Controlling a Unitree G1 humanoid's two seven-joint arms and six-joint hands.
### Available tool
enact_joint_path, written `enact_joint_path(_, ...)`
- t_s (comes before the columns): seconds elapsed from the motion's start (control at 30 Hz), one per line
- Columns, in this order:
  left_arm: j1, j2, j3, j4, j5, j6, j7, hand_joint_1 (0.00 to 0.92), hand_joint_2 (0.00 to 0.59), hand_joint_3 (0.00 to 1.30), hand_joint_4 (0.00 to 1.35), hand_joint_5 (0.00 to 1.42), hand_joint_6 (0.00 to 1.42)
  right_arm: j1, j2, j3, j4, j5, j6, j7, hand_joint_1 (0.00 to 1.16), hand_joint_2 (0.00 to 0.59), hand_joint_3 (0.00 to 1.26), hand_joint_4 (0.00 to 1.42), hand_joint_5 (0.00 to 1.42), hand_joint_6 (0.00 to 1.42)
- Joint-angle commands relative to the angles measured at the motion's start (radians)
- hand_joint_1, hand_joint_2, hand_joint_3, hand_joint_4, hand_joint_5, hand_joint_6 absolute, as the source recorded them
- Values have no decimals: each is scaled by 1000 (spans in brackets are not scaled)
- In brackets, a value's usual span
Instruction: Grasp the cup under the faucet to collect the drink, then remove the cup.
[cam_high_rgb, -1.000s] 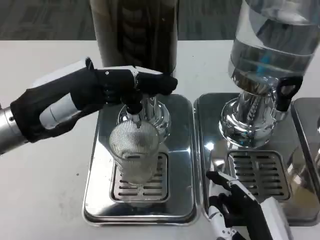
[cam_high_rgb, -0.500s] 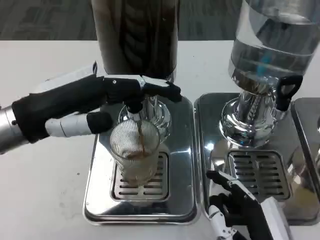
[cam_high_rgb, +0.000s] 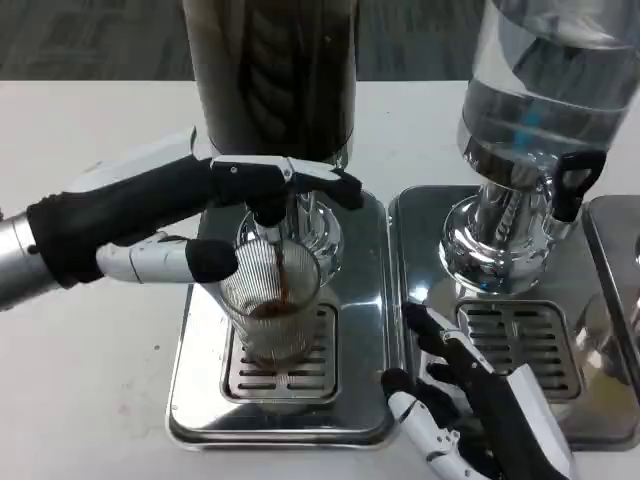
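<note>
Two hands, one cup filling under the left faucet

Left hand (cam_high_rgb: 190, 215) reaches in from nine o'clock, fingers (cam_high_rgb: 300, 178) stretched across the faucet (cam_high_rgb: 266, 213) of the dark dispenser (cam_high_rgb: 270, 75), thumb (cam_high_rgb: 170, 262) touching the cup's left wall; whether it truly grips the cup I cannot tell

Cup (cam_high_rgb: 270, 300), clear and ribbed, stands upright on the grate (cam_high_rgb: 280, 372) of the left tray (cam_high_rgb: 190, 400), straight under the faucet. Brown drink (cam_high_rgb: 284, 278) runs down in a thin stream and pools in the bottom part of the cup

At three o'clock from the cup sits a second tray (cam_high_rgb: 410, 215) with its own grate (cam_high_rgb: 520, 345), bearing a clear dispenser (cam_high_rgb: 545, 100) with a black tap lever (cam_high_rgb: 572, 180) on a chrome base (cam_high_rgb: 490, 245)

Right hand (cam_high_rgb: 470, 410) lies at five o'clock from the cup, low over the seam between the two trays, fingers spread apart and holding nothing, clear of the cup

White table (cam_high_rgb: 90, 400) lies under it all
</note>
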Motion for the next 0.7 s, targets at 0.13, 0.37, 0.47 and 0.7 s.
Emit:
enact_joint_path(0.13,26,26,-33,12,38,-19,0,0,40,316,204,124,90,-73,-18,-23,31,65,-21,73,360,281,71,31,25,103)
enact_joint_path(0.37,27,31,-36,11,39,-21,5,0,36,322,214,134,90,-125,-22,-29,71,84,-13,115,395,254,2,0,0,40)
enact_joint_path(0.47,28,34,-36,9,41,-23,8,0,36,322,211,134,90,-148,-26,-31,80,87,-9,135,406,250,0,0,0,21)
enact_joint_path(0.7,31,39,-35,2,43,-27,15,0,45,329,240,135,90,-188,-28,-33,103,83,-4,164,411,250,0,0,0,0)
